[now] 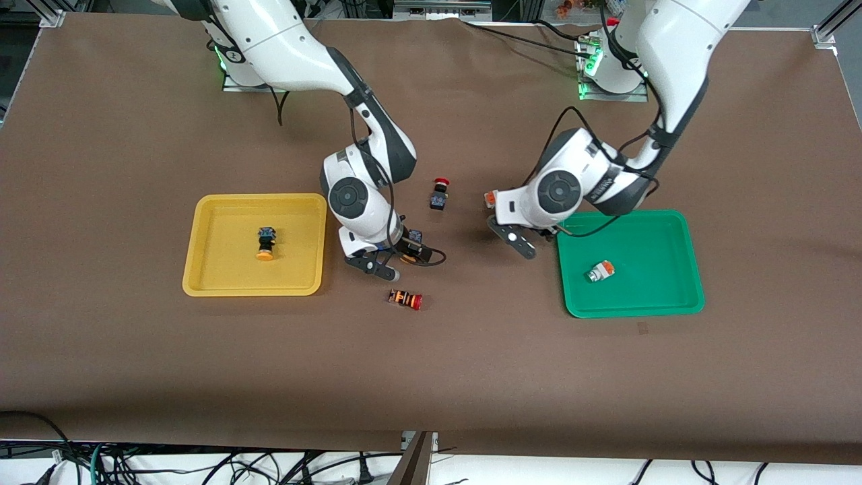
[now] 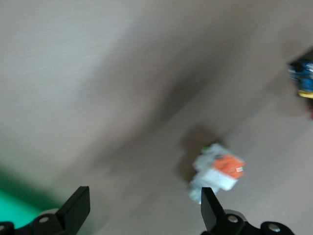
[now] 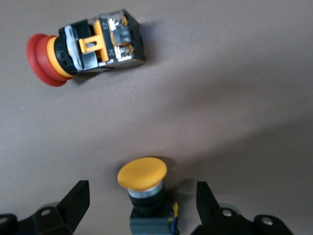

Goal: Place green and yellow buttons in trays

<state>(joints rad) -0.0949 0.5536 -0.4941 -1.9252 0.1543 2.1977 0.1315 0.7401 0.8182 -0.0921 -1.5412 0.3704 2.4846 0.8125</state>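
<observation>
Low in the centre of the frame, my right pincer point(image 3: 142, 204) stood spread around a yellow-capped button point(image 3: 142, 175) on the desk point(image 1: 431, 377), beside the yellow tray point(image 1: 202, 269) holding a second yellow-capped button point(image 1: 267, 244). Slightly higher, my left pincer point(image 2: 144, 208) hung spread over the desk beside the green tray point(image 1: 667, 296), which held a green button point(image 1: 598, 271).

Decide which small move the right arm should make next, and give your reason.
Probably lower the right gripper a little and shut its fingers on the yellow-capped button. The open fingers already stand either side of it on the table, beside the yellow tray, which already holds one matching button.
</observation>
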